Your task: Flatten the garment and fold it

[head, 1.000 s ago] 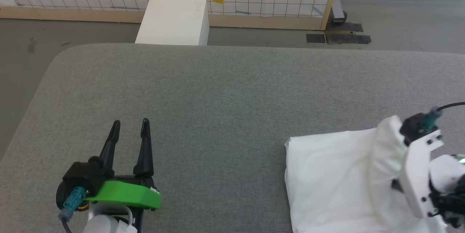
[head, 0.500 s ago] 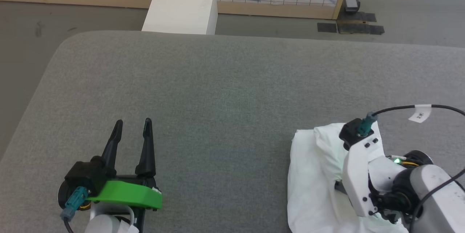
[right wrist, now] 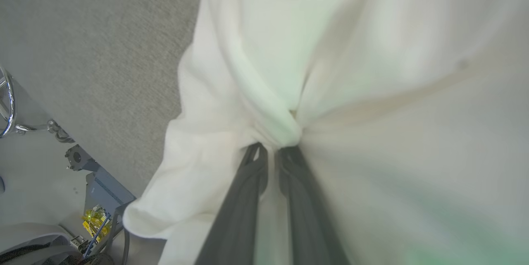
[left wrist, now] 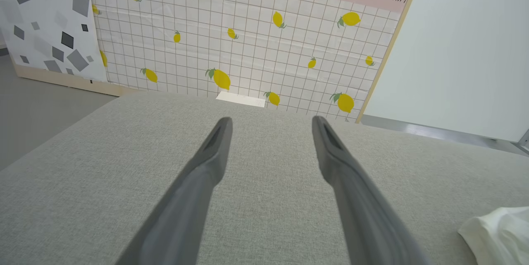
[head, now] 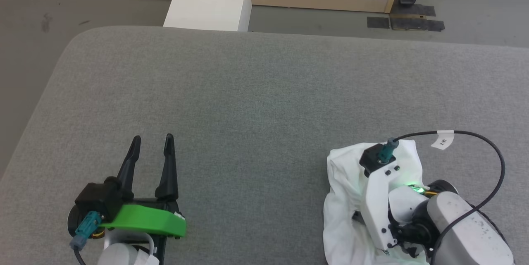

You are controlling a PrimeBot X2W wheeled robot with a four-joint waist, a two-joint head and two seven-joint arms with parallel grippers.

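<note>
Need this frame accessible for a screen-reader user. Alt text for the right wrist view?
The right gripper has its two dark fingers closed on a bunched pinch of the white garment, with folds of cloth spreading away from the tips. A grey fabric surface lies at the upper left, and metal robot hardware sits at the lower left.

Green bracket (head: 144, 220), dark left pincer (head: 152, 137), white bracket (head: 378, 199), tagged black cable (head: 443, 138)

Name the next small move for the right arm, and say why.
Probably open the right gripper's jaws a little to let go of the cloth. They pinch a fold of the garment, which lies partly folded on the grey surface; letting go should leave the folded side in place. The left gripper stands open, well apart from it.
</note>
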